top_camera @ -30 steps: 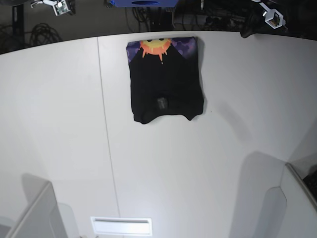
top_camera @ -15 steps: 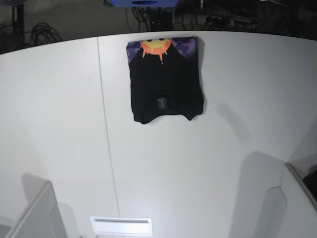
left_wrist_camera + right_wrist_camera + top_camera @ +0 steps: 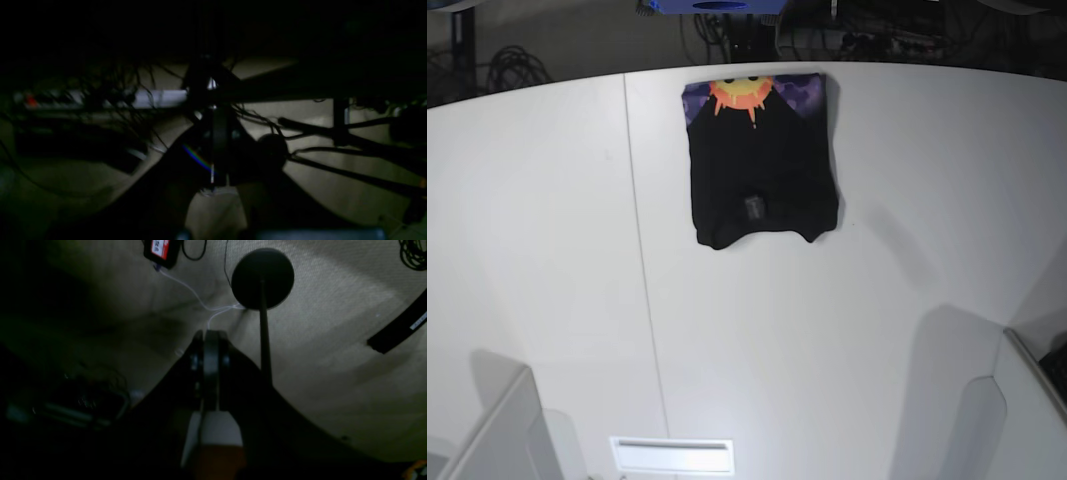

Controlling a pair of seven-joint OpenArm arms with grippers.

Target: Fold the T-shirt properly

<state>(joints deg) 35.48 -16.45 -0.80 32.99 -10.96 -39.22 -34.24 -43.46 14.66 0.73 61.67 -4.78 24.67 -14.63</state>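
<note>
Lying folded near the far edge of the white worktop [image 3: 847,340], the T-shirt [image 3: 762,165] forms a compact black rectangle, long axis running near-to-far, with its orange sun print on a purple patch showing at the far end. Neither arm appears above the worktop; both wrist cameras look down at floor and cables. The right claw [image 3: 210,336] looks pressed together on nothing; the left claw [image 3: 213,120], in dim light, probably likewise.

Dark view: the left gripper [image 3: 213,133] with jaws closed together, above a dim floor [image 3: 320,160] crossed by black cables [image 3: 333,140].
</note>
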